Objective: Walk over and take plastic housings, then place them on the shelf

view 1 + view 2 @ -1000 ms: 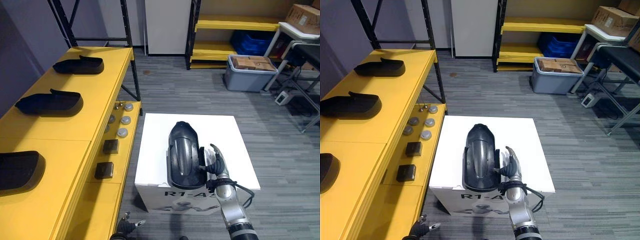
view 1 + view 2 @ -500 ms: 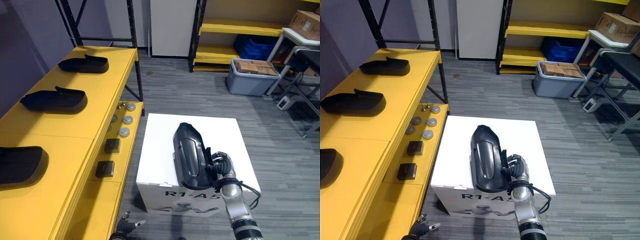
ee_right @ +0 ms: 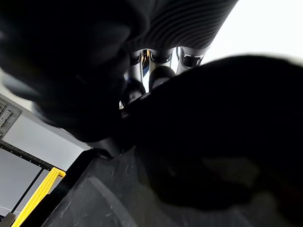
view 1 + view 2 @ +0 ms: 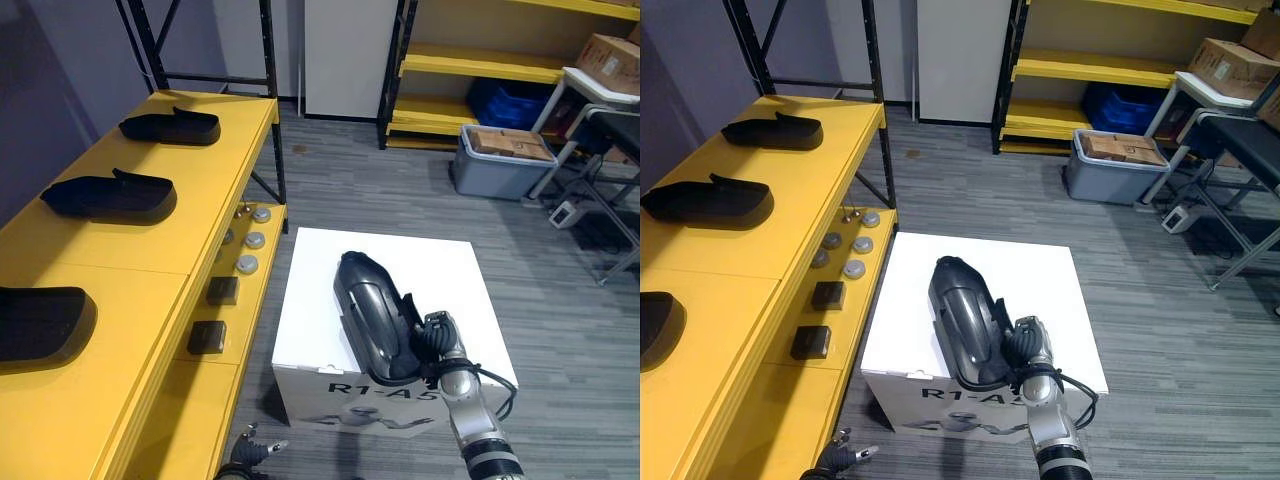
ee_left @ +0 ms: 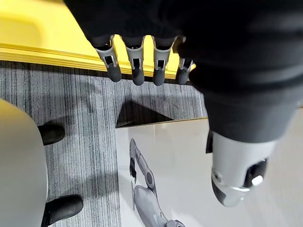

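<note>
Left eye view: the plastic housing (image 4: 372, 318) lay lengthwise on the white box (image 4: 310, 300), far end to the left and near end toward the right hand (image 4: 437, 340). That hand was closed on the housing's near right rim. I couldn't tell if the part was clear of the box top. The left hand (image 4: 250, 452) hung low at the near left, down by the floor. The yellow shelf (image 4: 150, 250) ran along the left with three other housings (image 4: 110, 197) already on it and bare space between them.

Right eye view: same layout, grip well toward the near end of the part.

Left wrist view: fingers (image 5: 136, 66) were relaxed and straight, nothing in them, with the shelf edge and the box side past them.

Right wrist view: fingertips (image 3: 190, 57) were curled against the dark shell, so the grip was confirmed.

My read: a stiff moulded shell, light, glossy and so probably slick. It's long, and held by one end of the rim it will want to swing or twist in the grip. I'd rather hold nearer mid-length on the rim, or put the left hand under the far end.
</note>
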You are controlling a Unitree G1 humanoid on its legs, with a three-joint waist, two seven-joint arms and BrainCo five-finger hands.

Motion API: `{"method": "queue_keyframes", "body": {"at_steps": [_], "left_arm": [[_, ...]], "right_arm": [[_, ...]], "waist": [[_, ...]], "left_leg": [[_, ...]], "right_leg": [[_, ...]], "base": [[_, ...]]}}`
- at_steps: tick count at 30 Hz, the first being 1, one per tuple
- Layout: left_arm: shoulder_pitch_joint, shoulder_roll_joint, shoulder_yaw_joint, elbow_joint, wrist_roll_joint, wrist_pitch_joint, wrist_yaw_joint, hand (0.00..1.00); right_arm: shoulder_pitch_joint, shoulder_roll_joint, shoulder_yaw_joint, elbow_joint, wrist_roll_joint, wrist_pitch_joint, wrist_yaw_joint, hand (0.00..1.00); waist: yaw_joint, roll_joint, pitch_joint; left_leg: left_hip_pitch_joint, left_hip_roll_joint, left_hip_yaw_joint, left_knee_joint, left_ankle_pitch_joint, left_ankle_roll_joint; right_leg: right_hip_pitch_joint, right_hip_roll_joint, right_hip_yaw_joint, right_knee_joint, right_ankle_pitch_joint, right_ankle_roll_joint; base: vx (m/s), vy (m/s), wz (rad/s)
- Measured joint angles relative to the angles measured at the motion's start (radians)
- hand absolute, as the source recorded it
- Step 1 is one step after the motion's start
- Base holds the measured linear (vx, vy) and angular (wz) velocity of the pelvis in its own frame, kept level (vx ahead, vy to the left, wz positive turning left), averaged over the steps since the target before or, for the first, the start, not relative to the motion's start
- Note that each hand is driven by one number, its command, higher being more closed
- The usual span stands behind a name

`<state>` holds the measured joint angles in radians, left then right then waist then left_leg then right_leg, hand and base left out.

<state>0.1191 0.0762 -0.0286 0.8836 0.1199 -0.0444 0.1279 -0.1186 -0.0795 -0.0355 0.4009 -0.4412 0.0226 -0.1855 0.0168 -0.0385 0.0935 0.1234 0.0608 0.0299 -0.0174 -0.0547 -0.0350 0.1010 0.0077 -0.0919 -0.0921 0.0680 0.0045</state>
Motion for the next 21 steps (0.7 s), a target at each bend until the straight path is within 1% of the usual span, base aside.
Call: {"method": "queue_keyframes", "body": {"at_steps": [4, 8, 9, 10, 11, 12, 14, 15, 16, 18, 19, 21], "left_arm": [[0.013, 0.002, 0.008, -0.042, -0.020, 0.000, 0.015, 0.00], [0.062, -0.015, 0.073, -0.217, -0.045, 0.000, 0.040, 0.00], [0.079, -0.015, 0.112, -0.333, -0.060, -0.003, 0.053, 0.00], [0.079, -0.016, 0.123, -0.369, -0.061, -0.004, 0.062, 0.00], [0.081, -0.019, 0.141, -0.442, -0.061, -0.007, 0.075, 0.00], [0.089, -0.033, 0.171, -0.521, -0.062, -0.012, 0.082, 0.00], [0.095, -0.056, 0.200, -0.625, -0.069, -0.021, 0.088, 0.00], [0.095, -0.063, 0.207, -0.659, -0.070, -0.022, 0.090, 0.00], [0.095, -0.075, 0.213, -0.738, -0.078, -0.025, 0.101, 0.00], [0.095, -0.084, 0.212, -0.809, -0.078, -0.029, 0.106, 0.00], [0.095, -0.094, 0.208, -0.884, -0.078, -0.036, 0.108, 0.00], [0.094, -0.103, 0.200, -0.951, -0.079, -0.048, 0.108, 0.00]], "right_arm": [[0.030, 0.014, 0.002, -0.070, 0.024, -0.003, -0.003, 1.00], [0.052, 0.017, 0.006, -0.150, 0.031, -0.003, -0.022, 1.00], [0.062, 0.017, 0.003, -0.196, 0.033, -0.003, -0.033, 1.00], [0.071, 0.017, 0.001, -0.219, 0.034, -0.003, -0.035, 1.00], [0.089, 0.017, -0.003, -0.264, 0.035, -0.004, -0.045, 1.00], [0.091, 0.018, -0.009, -0.286, 0.035, -0.004, -0.054, 1.00], [0.099, 0.019, -0.025, -0.326, 0.035, -0.003, -0.057, 1.00], [0.103, 0.019, -0.029, -0.342, 0.035, -0.003, -0.060, 1.00], [0.109, 0.021, -0.035, -0.381, 0.034, -0.004, -0.070, 1.00], [0.116, 0.027, -0.040, -0.418, 0.034, -0.004, -0.073, 1.00], [0.118, 0.043, -0.041, -0.450, 0.034, -0.005, -0.077, 1.00], [0.118, 0.052, -0.040, -0.469, 0.034, -0.010, -0.080, 1.00]], "waist": [[0.001, 0.000, 0.000], [0.003, 0.000, 0.000], [0.004, 0.000, 0.000], [0.007, 0.000, 0.000], [0.012, 0.001, 0.000], [0.012, 0.001, 0.000], [0.013, 0.002, 0.000], [0.014, 0.002, 0.000], [0.015, 0.003, 0.000], [0.014, 0.003, 0.000], [0.012, 0.003, 0.000], [0.012, 0.004, 0.000]], "left_leg": [[-0.001, 0.000, 0.000, -0.006, 0.001, 0.002], [-0.004, 0.000, 0.000, -0.007, 0.002, 0.002], [-0.007, 0.000, -0.001, -0.007, 0.002, 0.002], [-0.012, 0.000, -0.001, -0.003, 0.003, 0.002], [-0.024, -0.002, -0.002, 0.005, 0.003, 0.002], [-0.032, -0.004, -0.003, 0.008, 0.003, 0.003], [-0.032, -0.006, -0.003, 0.012, 0.003, 0.003], [-0.032, -0.006, -0.003, 0.012, 0.003, 0.003], [-0.032, -0.007, -0.004, 0.012, 0.003, 0.003], [-0.032, -0.007, -0.004, 0.013, 0.003, 0.003], [-0.032, -0.007, -0.004, 0.015, 0.003, 0.003], [-0.032, -0.007, -0.004, 0.017, 0.003, 0.003]], "right_leg": [[-0.004, -0.001, 0.000, 0.000, 0.000, 0.000], [-0.008, -0.002, 0.000, 0.005, 0.000, 0.000], [-0.011, -0.002, 0.000, 0.005, 0.000, 0.000], [-0.013, -0.003, 0.000, 0.005, -0.001, 0.001], [-0.021, -0.005, -0.001, 0.005, -0.001, 0.001], [-0.028, -0.007, -0.001, 0.005, -0.001, 0.001], [-0.027, -0.008, -0.001, 0.005, -0.001, 0.001], [-0.027, -0.008, -0.001, 0.005, -0.001, 0.001], [-0.027, -0.009, -0.001, 0.005, -0.001, 0.001], [-0.026, -0.010, -0.001, 0.005, -0.001, 0.001], [-0.026, -0.010, -0.001, 0.005, -0.001, 0.001], [-0.025, -0.010, -0.001, 0.005, -0.001, 0.001]], "base": [[0.00, 0.000, 0.00], [0.00, 0.000, 0.00], [0.00, 0.000, 0.00], [0.00, 0.000, 0.00], [0.00, 0.000, 0.00], [0.00, 0.000, 0.00], [0.00, 0.000, 0.00], [0.00, 0.000, 0.00], [0.00, 0.000, 0.00], [0.00, 0.000, 0.00], [0.00, 0.000, 0.00], [0.00, 0.000, 0.00]]}}
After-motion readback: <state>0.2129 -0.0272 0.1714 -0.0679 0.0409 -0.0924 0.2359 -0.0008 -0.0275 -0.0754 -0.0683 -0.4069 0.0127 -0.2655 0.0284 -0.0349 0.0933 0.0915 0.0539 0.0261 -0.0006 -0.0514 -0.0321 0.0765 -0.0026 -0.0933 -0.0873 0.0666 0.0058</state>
